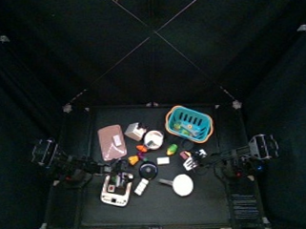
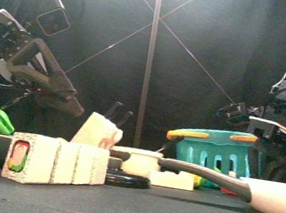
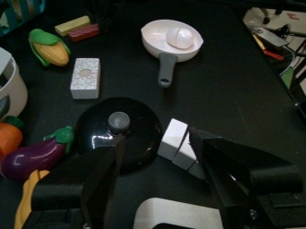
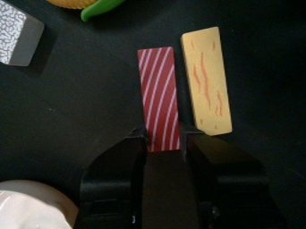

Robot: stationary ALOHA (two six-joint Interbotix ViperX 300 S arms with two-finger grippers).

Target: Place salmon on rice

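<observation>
Start only: straddling salmon (image 4: pixel 159 97) with right gripper (image 4: pixel 163 134) half-open, seemingly not pinching yet, holding left gripper (image 3: pixel 162 145) wide; lifting, placing on rice (image 4: pixel 18 40) pending.

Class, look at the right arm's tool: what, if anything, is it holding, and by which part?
The right tool straddles the near end of the red striped salmon slice, which lies flat on the table; a closed grip cannot be told. The left tool holds nothing.

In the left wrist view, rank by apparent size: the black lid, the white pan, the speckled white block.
1. black lid, though it lies nearest the camera
2. white pan, handle included
3. speckled white block
</observation>
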